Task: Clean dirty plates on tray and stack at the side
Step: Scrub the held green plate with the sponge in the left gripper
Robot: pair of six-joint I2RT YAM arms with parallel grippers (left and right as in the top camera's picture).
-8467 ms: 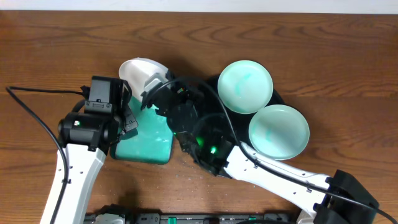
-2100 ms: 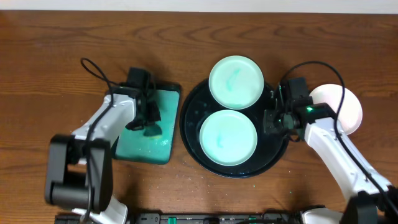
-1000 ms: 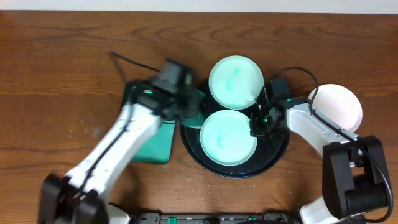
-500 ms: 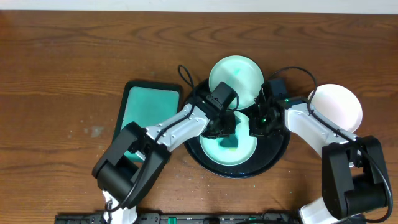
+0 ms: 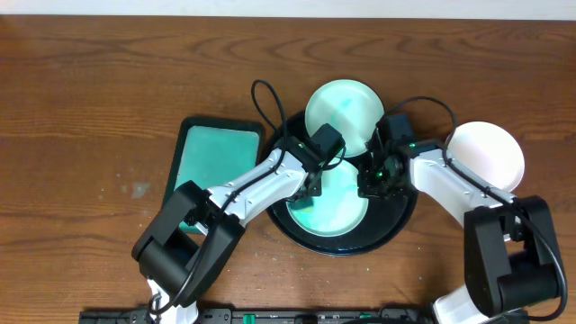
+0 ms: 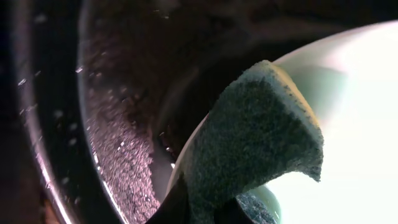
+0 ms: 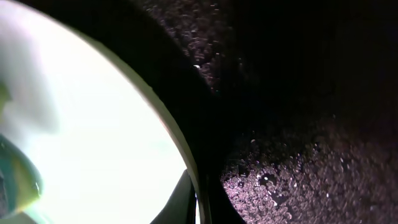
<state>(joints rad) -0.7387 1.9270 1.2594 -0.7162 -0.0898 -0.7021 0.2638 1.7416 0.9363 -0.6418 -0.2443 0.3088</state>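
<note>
overhead, the left claw [image 5: 312,184] is clamping a sponge [image 5: 302,201] onto the lower mint plate [image 5: 340,205] in the black tray [image 5: 396,225] mid-frame, the right claw [image 5: 367,184] is pinching that plate's right rim, and the white plate [image 5: 490,155] is sitting on the wooden table [image 5: 90,90] at right, a teal mat [image 5: 216,157] at left. in the left wrist view the sponge [image 6: 255,143] is lying against the plate's [image 6: 360,137] edge over wet gloss [image 6: 112,137], so i'm worrying a hard scrub could slide it out of the pinch. in the right wrist view the jaws are sitting shut on the bright rim [image 7: 93,112] above the beaded tray [image 7: 298,162].
</note>
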